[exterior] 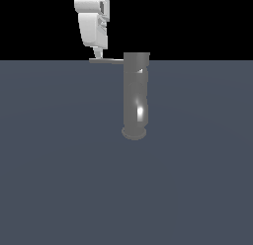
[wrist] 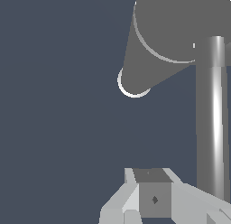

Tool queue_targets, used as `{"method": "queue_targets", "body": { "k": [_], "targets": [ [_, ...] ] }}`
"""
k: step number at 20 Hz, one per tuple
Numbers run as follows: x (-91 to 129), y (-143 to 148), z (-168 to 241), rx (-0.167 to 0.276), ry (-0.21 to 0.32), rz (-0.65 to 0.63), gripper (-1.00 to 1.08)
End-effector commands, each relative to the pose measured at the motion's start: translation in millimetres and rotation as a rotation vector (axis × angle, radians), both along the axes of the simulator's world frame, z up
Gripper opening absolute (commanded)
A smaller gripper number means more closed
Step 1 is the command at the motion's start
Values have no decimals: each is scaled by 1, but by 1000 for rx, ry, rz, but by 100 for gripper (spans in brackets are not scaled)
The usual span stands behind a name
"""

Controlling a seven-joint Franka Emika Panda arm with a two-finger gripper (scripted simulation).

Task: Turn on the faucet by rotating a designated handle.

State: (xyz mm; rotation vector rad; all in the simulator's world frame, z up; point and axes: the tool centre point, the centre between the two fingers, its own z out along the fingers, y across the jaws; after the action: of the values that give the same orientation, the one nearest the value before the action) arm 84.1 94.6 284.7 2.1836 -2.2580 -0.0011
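Note:
The faucet (exterior: 136, 98) is a dull grey upright cylinder with a wider round base and a bright glint low on its body. Its handle (exterior: 106, 61), a thin flat light grey bar, sticks out from the top toward the exterior view's left. My white gripper (exterior: 97, 56) hangs just above the bar's outer end, its fingers drawn together into one narrow tip that reaches down to the bar. In the wrist view the faucet (wrist: 158, 38) is seen from above, the handle (wrist: 212, 119) runs alongside my gripper (wrist: 151, 173), and nothing lies between the fingers.
A flat dark blue-grey floor (exterior: 59, 180) stretches all around the faucet, with black background above its far edge. Nothing else stands on it.

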Motion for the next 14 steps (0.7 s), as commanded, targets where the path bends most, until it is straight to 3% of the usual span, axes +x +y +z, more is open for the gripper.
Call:
{"method": "queue_targets", "body": {
  "k": [1,14],
  "targets": [
    [-6,0,0,0,0,0,-100],
    [-39,-1,0,0,0,0,-100]
  ]
}}
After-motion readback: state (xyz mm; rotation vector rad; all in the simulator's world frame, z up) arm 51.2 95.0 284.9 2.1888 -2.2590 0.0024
